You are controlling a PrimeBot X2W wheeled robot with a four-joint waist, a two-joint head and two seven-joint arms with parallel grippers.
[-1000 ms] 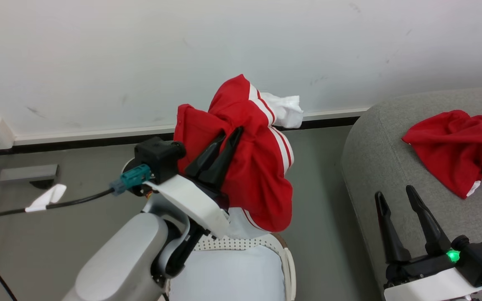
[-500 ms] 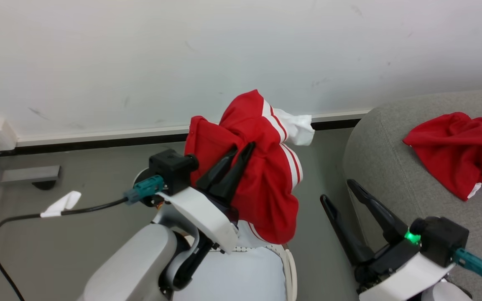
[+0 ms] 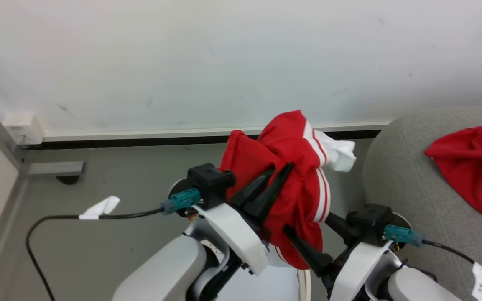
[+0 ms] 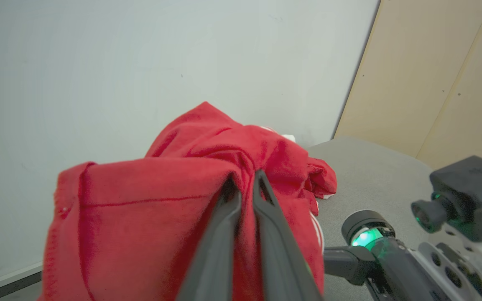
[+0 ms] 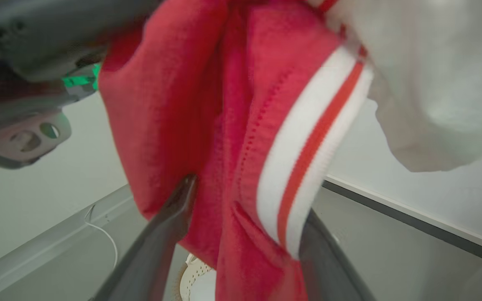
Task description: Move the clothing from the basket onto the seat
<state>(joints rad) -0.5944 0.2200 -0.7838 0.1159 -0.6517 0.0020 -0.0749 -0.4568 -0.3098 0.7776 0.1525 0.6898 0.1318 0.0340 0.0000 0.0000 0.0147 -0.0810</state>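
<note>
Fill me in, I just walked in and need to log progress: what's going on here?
The robot's left gripper is shut on a red garment with white stripes, holding it up in the air over the basket. The right gripper is open, its fingers on either side of the garment's hanging lower end, not closed on it. Another red piece already lies on the grey seat to the right.

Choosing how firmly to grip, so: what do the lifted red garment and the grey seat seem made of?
The red garment: soft matte knit, likely polyester sportswear; it drapes in loose folds with visible stitch rows. The grey seat: matte woven upholstery; a fine flecked weave shows.
</note>
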